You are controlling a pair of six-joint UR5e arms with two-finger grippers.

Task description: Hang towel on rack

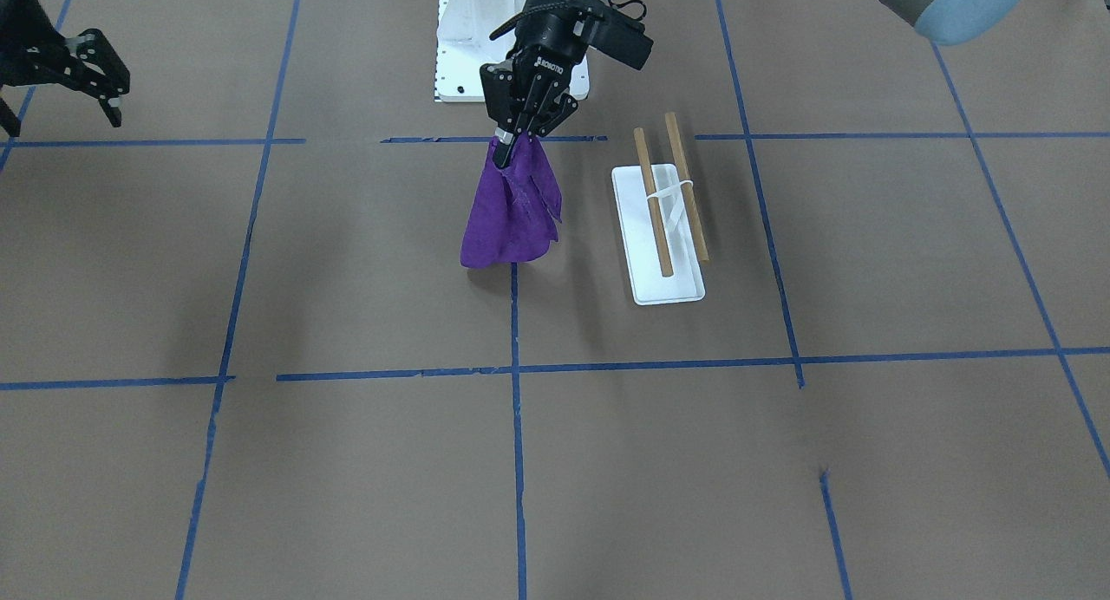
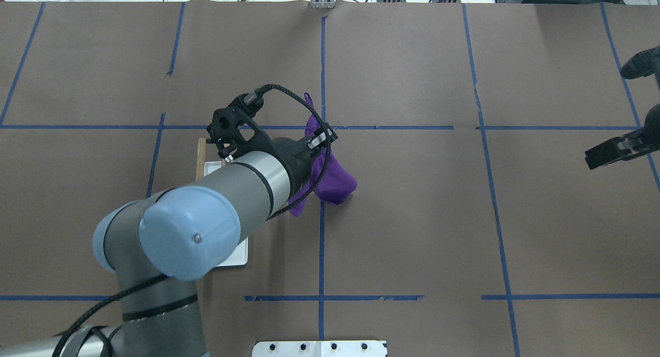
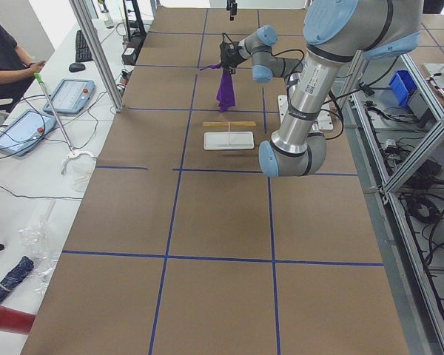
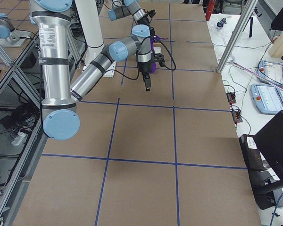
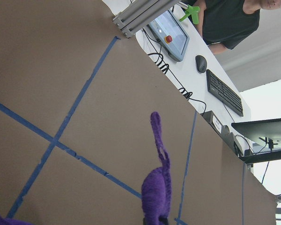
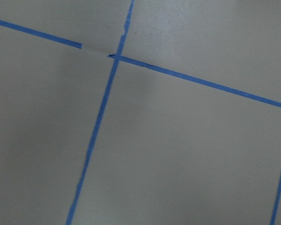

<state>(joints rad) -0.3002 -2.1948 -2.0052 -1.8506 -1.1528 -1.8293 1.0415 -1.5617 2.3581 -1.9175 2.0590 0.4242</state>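
Note:
The purple towel (image 1: 510, 214) hangs limp from my left gripper (image 1: 512, 145), which is shut on its top corner and holds it above the table. The towel's bottom edge is at or just above the paper. The rack (image 1: 663, 227) stands apart from the towel, to its right in the front view, with two tan dowels over a white base. In the overhead view my left arm hides most of the rack (image 2: 201, 158) and part of the towel (image 2: 335, 181). A strip of towel (image 5: 157, 187) shows in the left wrist view. My right gripper (image 1: 61, 121) is open and empty, far off to the side.
The white bolted pedestal (image 1: 460, 54) stands just behind the left gripper at the robot's base. Brown paper with blue tape lines (image 1: 518, 461) covers the table. Operators' desks with tablets (image 3: 63, 95) lie past the far edge.

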